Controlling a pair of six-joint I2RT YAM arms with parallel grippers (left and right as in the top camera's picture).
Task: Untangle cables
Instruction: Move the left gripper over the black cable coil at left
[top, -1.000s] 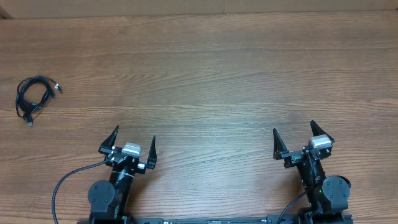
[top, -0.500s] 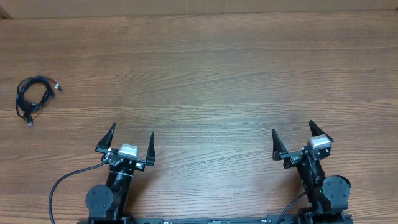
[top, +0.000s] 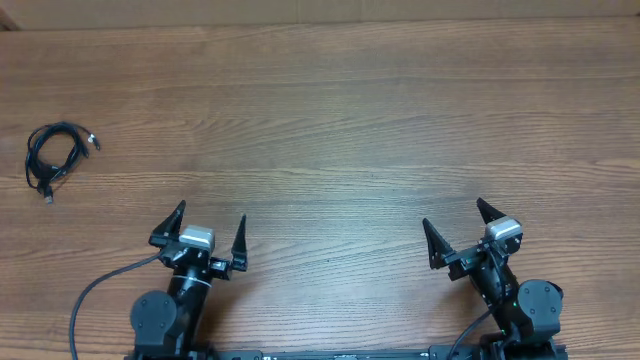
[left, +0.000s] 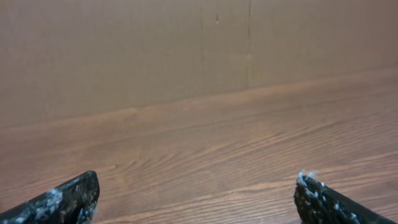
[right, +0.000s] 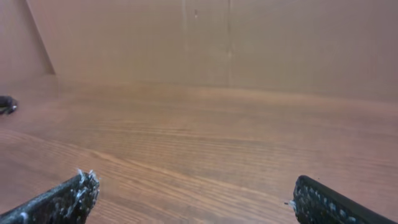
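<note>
Wooden counter (top: 350, 100) has cables (top: 55, 160) bunched at nine o'clock; my spread-apart left gripper (top: 211, 212) and right gripper (top: 452, 212) could cinch loops tighter.

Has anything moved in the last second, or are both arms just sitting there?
Both arms swung slightly toward the robot's left: the left gripper only a touch, the right gripper more, turning as it went. Neither took hold of anything; both stay open. The cables lie bunched where they were.

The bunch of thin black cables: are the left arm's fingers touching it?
Apart. The overhead view shows a wide stretch of wooden table between the bunch of thin black cables, far left, and the left arm's open black fingers.
</note>
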